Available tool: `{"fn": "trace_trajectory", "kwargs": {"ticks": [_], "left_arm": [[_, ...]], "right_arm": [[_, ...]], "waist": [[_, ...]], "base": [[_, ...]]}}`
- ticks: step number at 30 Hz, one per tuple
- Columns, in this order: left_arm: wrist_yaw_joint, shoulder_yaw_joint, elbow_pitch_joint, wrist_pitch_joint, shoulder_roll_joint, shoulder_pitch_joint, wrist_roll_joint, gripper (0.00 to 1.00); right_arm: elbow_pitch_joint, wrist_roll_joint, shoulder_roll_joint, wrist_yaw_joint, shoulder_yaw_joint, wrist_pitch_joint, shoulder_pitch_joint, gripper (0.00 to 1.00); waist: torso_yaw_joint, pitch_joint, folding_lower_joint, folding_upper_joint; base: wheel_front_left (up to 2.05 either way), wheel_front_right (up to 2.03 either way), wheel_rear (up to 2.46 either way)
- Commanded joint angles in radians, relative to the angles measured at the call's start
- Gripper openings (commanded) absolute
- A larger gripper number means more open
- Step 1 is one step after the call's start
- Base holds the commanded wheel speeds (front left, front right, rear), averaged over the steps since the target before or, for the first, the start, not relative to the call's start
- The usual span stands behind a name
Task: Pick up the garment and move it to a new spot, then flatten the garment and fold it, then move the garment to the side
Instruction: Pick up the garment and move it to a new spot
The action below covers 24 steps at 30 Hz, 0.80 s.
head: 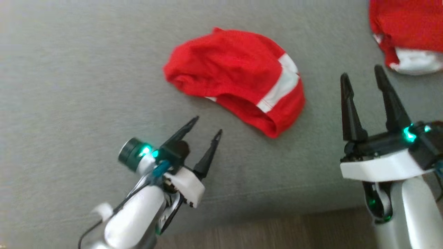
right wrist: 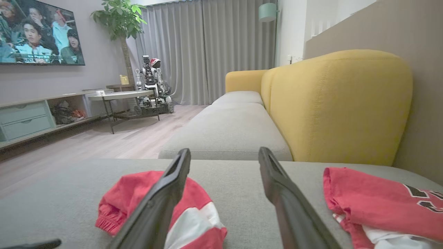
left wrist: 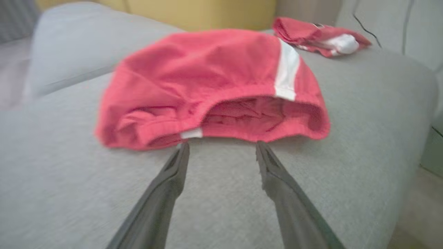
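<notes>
On the grey sofa cushion (head: 69,103), about in its middle, the red garment (head: 235,79) lies crumpled, with a white stripe on its right part. Its long axis runs from far left to near right, in a slight bend. The elastic opening faces the near side, towards the robot, as the left wrist view shows it (left wrist: 207,86).

The left pincer (head: 207,125) is the nearer one. Its fingers stand apart and point to the far right, straight at this near hem. In its own view the left pincer (left wrist: 222,144) has its tips just at the hem, but I cannot tell if they touch the cloth. I judge that a short advance in the same direction is enough to take the hem.

The right pincer (head: 361,72), also with fingers apart and holding nothing, stands to the right of the garment, between it and a second red garment (head: 405,31) at the far right.

The left wrist view is blurred, so the layers inside the opening are hard to count. In the right wrist view one finger of the right pincer (right wrist: 224,151) covers part of the garment (right wrist: 131,193). The second garment is cut off by the picture's edge.
</notes>
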Motion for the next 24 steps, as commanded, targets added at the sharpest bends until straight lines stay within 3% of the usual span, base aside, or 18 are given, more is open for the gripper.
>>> {"fn": "trace_trajectory", "kwargs": {"ticks": [1,7,10,14,18,24], "left_arm": [[0.018,0.05,-0.05,-0.005,0.013,-0.007,-0.006,1.0],[0.18,0.242,-0.252,-0.005,-0.003,0.191,-0.024,1.0],[0.232,0.337,-0.347,-0.005,-0.025,0.285,-0.006,1.0],[0.252,0.409,-0.468,-0.005,-0.033,0.369,0.082,1.0],[0.235,0.429,-0.548,-0.005,-0.023,0.432,0.17,1.0],[0.216,0.472,-0.553,-0.005,-0.044,0.519,0.178,1.0]], "right_arm": [[-0.027,-0.006,0.003,0.0,0.019,-0.006,0.002,1.0],[0.012,-0.025,0.003,0.0,-0.001,-0.006,0.072,1.0],[0.026,-0.031,0.003,0.0,-0.007,-0.006,0.107,1.0],[0.04,-0.036,0.003,0.0,-0.012,-0.006,0.139,1.0],[0.05,-0.029,0.003,0.0,-0.028,-0.006,0.172,1.0],[0.072,-0.023,0.003,0.0,-0.023,-0.006,0.229,1.0]], "waist": [[0.086,-0.085,0.0,-0.0001],[0.148,-0.159,0.0,-0.0001],[0.161,-0.181,0.0,-0.0001],[0.167,-0.194,0.0,-0.0001],[0.171,-0.212,0.0,-0.0001],[0.166,-0.255,0.0,-0.0001]], "base": [[0.0,0.0,0.0],[0.0,0.0,0.0],[0.0,0.0,0.0],[0.0,0.0,0.0],[0.0,0.0,0.0],[0.0,0.0,0.0]]}}
